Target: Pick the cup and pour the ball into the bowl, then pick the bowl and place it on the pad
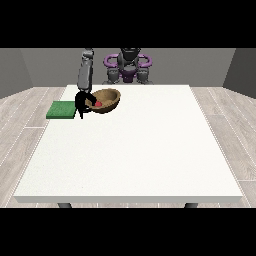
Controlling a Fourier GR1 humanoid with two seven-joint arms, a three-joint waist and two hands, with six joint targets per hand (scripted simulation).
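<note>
Gripping the near rim of the tilted brown wooden bowl [106, 100], the black hand at the view's left [82, 103] has its fingers curled round the edge. A small red ball [98, 103] lies inside the bowl, just beside the flat green pad [62, 109] on the white table [135, 155].

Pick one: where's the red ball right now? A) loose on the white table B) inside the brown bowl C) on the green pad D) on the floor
B: the red ball shows inside the brown bowl, which the hand at the view's left grips at its rim, beside the green pad.
</note>
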